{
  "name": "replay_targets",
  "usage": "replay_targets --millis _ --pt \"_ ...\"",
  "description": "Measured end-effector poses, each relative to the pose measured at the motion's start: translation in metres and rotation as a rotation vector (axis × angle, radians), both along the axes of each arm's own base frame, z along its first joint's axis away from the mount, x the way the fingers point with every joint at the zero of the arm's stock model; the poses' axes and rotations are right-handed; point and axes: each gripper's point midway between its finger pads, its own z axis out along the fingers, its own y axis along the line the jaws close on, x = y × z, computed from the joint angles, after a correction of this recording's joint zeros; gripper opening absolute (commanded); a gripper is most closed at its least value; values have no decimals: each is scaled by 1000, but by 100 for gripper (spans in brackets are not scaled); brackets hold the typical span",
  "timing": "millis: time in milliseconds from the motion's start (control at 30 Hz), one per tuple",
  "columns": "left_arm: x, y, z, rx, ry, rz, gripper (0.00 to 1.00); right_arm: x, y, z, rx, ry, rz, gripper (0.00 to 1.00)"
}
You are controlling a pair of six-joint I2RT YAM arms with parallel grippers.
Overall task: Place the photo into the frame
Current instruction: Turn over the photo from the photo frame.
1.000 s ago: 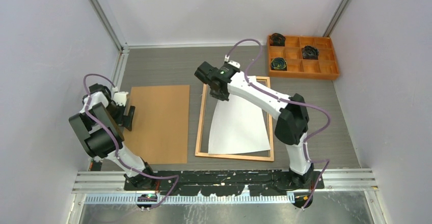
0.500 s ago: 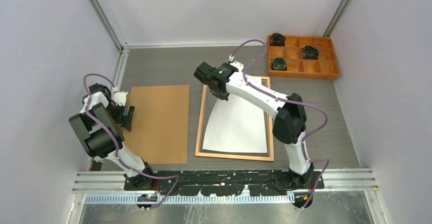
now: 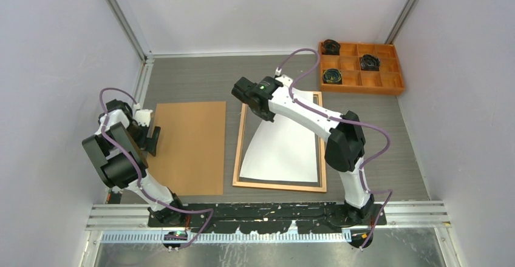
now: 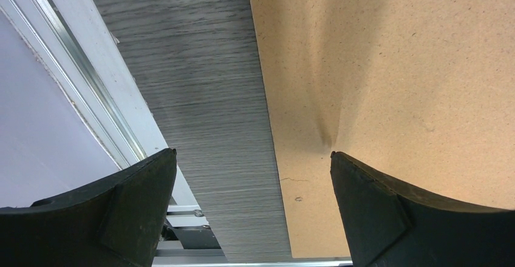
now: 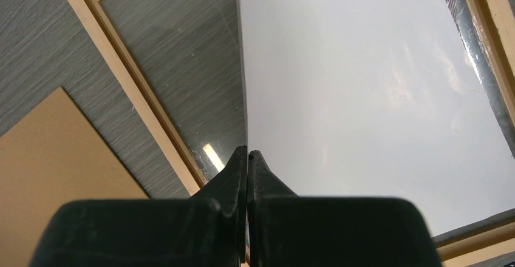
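The photo [image 3: 282, 152] has swung left over the frame [image 3: 237, 152]; we see its far edge pinched in the right gripper [image 5: 248, 153], jaws closed, while the left gripper [image 4: 252, 161] gapes empty.

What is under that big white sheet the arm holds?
The frame and its clear pane lie under the photo, pinched by the right gripper. Most of the pane is covered; the printed side is hidden.

Visible side of photo [image 3: 282, 155] plain white, slight sheen. frame [image 3: 279, 186] light orange-brown wood. board [image 3: 189, 148] tan-brown with fine dark specks. table [image 3: 200, 79] dark grey, streaky wood grain. tray [image 3: 364, 90] orange. arms [image 3: 300, 114] white, black joints; cables [image 3: 302, 50] purple. walls [image 3: 61, 36] plain pale lilac-grey.
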Motion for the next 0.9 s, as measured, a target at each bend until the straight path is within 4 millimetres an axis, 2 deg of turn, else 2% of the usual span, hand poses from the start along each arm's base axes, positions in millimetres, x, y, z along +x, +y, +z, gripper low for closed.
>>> replay_targets --millis 900 --pt "2 1 -2 8 -9 -6 100 -2 -17 8 -45 -80 -117 1"
